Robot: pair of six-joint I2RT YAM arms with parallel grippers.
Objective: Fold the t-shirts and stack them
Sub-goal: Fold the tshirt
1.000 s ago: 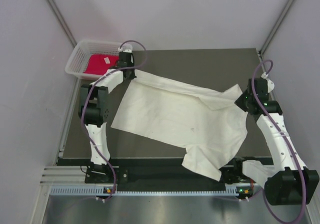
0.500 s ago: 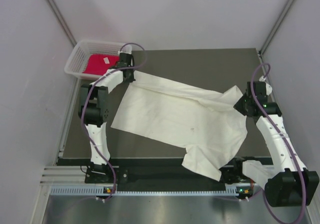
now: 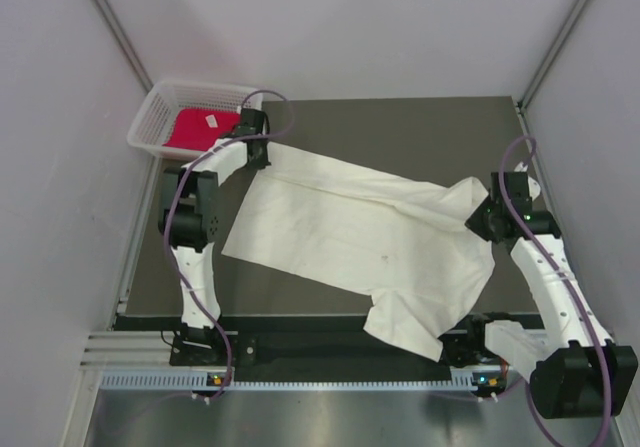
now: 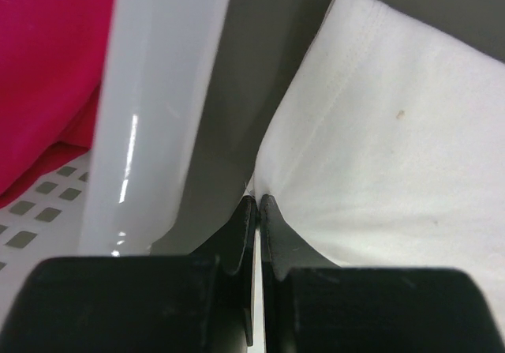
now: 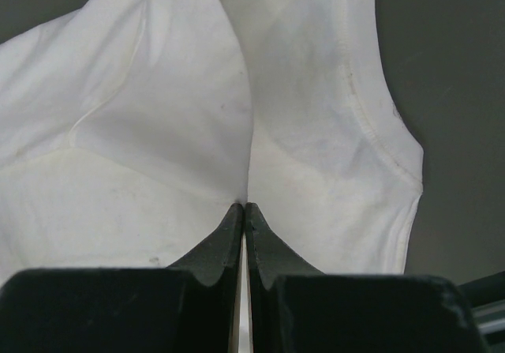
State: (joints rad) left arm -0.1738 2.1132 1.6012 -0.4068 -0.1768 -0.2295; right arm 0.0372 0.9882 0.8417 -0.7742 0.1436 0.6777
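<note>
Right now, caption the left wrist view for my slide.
Left gripper pinching an edge of the cream-white t-shirt beside the white basket holding the red t-shirt.

I find nothing I can read: no words, brands or numbers. The one label is a small white tag on the red shirt in the basket, too small to make out. The white shirt is plain.

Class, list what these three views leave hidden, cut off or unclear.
1. Red t-shirt: top view, partly under the left arm; left wrist view, cut by the frame edge.
2. White t-shirt: layers pinched by left gripper and right gripper, hidden between their fingers.
</note>
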